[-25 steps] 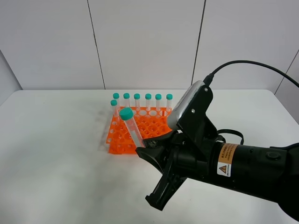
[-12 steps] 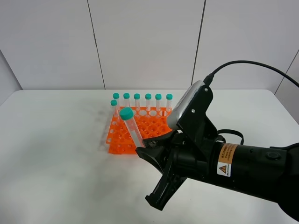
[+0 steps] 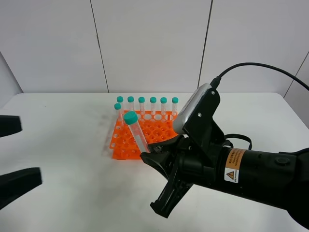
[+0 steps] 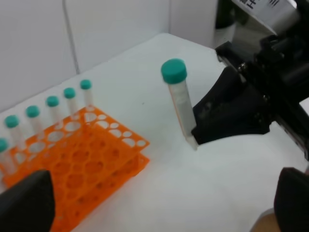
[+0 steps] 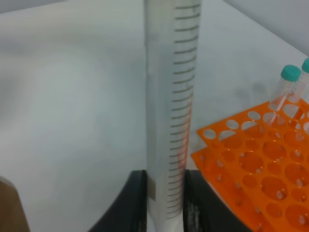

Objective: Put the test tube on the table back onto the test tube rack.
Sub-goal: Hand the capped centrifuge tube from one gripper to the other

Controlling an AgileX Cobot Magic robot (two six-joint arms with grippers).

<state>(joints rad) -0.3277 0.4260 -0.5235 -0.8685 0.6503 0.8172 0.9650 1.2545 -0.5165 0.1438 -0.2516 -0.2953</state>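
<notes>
Now tube (image 3: 135, 131) is pinched near its tip by right end effector (image 3: 146, 154), cap up, leaning, held above surface (image 3: 67, 159) just before rack (image 3: 155, 129); left end effector (image 3: 14, 155) is spread, well apart.

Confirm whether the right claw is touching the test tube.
Touching. The right wrist view shows the right claw with both fingers pressed against the test tube, no gap on either side.
</notes>
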